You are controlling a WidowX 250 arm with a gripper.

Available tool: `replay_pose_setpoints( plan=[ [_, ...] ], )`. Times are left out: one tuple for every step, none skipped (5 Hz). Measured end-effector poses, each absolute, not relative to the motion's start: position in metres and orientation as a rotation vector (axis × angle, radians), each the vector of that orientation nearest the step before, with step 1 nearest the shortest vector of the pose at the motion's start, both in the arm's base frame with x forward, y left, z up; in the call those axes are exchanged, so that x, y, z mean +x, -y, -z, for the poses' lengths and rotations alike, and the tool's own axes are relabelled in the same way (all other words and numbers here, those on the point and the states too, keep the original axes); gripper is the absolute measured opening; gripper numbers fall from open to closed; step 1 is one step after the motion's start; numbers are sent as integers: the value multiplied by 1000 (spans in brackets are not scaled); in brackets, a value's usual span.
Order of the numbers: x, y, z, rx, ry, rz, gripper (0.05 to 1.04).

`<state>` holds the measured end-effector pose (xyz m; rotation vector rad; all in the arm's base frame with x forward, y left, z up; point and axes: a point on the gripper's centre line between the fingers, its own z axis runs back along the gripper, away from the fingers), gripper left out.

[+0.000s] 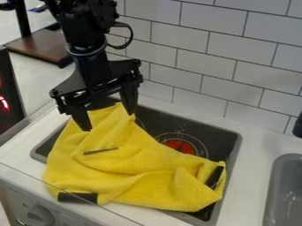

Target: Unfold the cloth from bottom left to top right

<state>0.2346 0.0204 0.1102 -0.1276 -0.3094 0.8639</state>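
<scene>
Below your gripper (pixel 109 121), jaws spread wide, lies one fuzzy, rumpled yellow cloth (pixel 133 165); behind them, one oblong-tiled wall (pixel 203 59).

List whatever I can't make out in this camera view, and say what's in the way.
All in the camera view:
- Underside and inner layers of the yellow cloth: hidden by its own folds.
- Part of the dark stove top: covered by the cloth.
- Whether the tool touches the cloth: the slanted angle leaves it unclear.
- Far side of the gray sink: cut off by the right edge.
- Markings near the knob: too small.
</scene>
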Motion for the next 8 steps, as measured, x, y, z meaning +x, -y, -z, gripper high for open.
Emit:
replay_pose_setpoints(
  plan=[
    [232, -20, -105, -121, 291, -870, 999],
    [232, -26, -89, -83, 236, -944, 999],
    [233, -39, -80, -61, 203, -1073, 999],
    [235, -50, -67, -16, 167, -1198, 999],
    [236, -59, -53, 46, 133, -1265, 999],
    [237, -62, -46, 73, 132, -1283, 999],
    [235, -62, -36, 111, 103, -1286, 999],
    [235, -63, -32, 130, 104, -1286, 999]
  ],
)
